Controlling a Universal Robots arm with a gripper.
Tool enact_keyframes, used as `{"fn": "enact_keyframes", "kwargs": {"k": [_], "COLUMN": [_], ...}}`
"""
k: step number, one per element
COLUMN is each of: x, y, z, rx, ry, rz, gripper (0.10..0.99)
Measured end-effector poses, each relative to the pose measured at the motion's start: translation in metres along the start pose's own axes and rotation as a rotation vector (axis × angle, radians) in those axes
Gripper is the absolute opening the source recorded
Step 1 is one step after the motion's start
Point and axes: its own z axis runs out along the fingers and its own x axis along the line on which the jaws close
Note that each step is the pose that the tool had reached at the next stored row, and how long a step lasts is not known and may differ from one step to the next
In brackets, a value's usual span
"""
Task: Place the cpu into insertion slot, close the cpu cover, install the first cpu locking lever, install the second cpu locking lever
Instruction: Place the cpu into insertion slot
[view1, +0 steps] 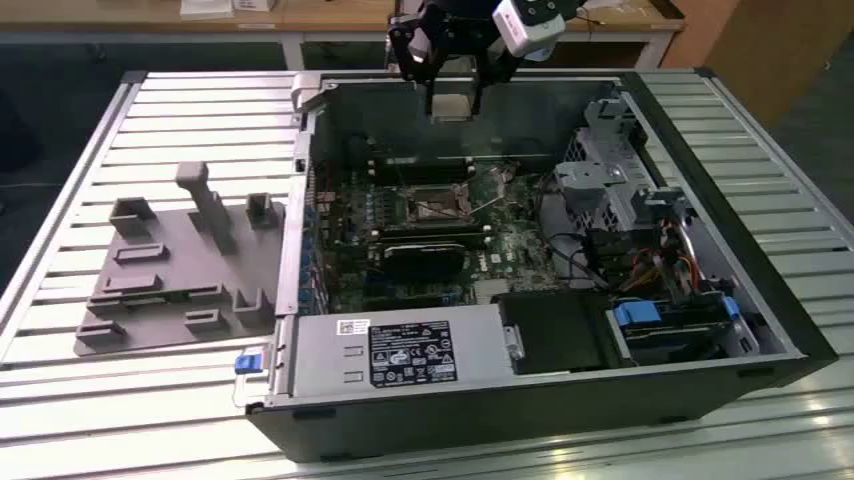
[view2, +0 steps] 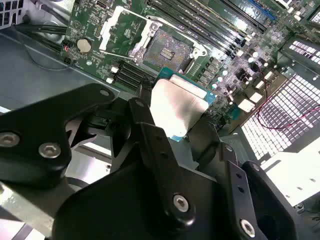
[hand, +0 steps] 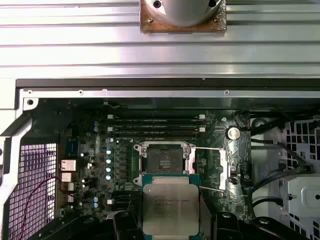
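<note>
Aloft, pincer (view1: 451, 100) apparently grips cpu (hand: 170, 210) above insertion slot (hand: 161, 157).

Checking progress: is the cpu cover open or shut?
Open: the cpu cover is swung aside, insertion slot bare; cpu held in gripper.

Nothing here is clear enough for you to read. In the exterior view, a black label (view1: 411, 357) crowded with white print and symbols sits on the grey power supply (view1: 314, 362) at the front of the open case. A small white sticker (view1: 354, 327) lies just beside it, and both are too fine to make out. In the first wrist view, faint engraved lines cross the metal top of the cpu (hand: 170, 209), likewise illegible
</note>
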Motion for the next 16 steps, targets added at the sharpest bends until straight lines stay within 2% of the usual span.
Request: {"fn": "enact_keyframes", "kwargs": {"k": [11,16], "x": [0.0000,-0.0001], "y": [0.0000,-0.0004], "z": [0.0001,0.0044], "rx": [0.000,0.000], "ry": [0.0000,0.0000], "rz": [0.000,0.000], "gripper": [0.537,0.537]}}
